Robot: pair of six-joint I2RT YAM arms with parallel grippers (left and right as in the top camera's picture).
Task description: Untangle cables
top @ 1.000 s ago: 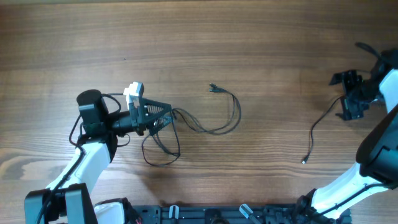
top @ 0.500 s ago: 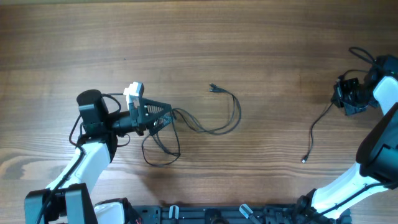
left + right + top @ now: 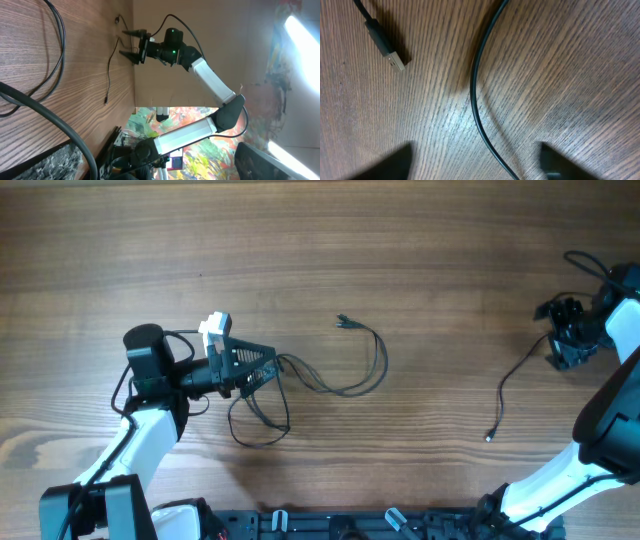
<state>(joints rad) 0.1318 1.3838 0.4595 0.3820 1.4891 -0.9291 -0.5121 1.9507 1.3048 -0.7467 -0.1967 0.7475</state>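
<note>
**Figure.** Overhead and wrist views of the wooden table (image 3: 320, 240) during cable untangling.

**Change.** Against the views from the preceding second, the right gripper (image 3: 551, 338) has shifted slightly down the frame at the far right edge. Its jaws now stand apart, straddling the upper end of the loose cable (image 3: 503, 387) without touching it. The right wrist view confirms this: the cable runs up the wood between the two blurred fingertips (image 3: 387, 162), with a USB plug (image 3: 390, 57) at upper left. The left gripper (image 3: 268, 362) and both cables have not moved.

**Meaning.** The loose cable lies at right of centre, well apart from the tangled cable (image 3: 352, 391). One strand therefore reads as already freed. The right arm appears to be lining up a grasp on it.

**Remaining work.** The left claw, at left of centre, is open above the tangled cable. That cable loops below the claw and trails right to a small connector (image 3: 343, 320). These loops are probably the work still to do.

**Writing.** No brand, label or lettering is legible in any view.
</note>
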